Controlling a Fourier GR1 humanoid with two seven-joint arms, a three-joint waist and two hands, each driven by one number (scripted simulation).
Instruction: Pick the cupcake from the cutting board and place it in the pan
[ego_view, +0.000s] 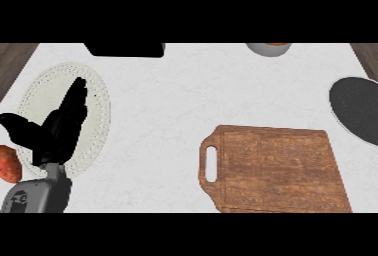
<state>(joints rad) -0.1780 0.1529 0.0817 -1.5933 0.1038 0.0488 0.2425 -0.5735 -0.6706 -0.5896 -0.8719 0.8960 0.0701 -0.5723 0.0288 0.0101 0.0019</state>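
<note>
Left robot hand (57, 131) rests over the white plate (100, 95) — fingers straight, spread apart.

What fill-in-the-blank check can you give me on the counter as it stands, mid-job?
1. The cutting board has its handle slot on the view's ____ side.
2. The left hand, fingers straight, shows over the white ____.
3. The dark pan lies at the view's ____ edge.
4. The number of cupcakes visible on the cutting board is ____.

Missing words: left; plate; right; zero.
</note>
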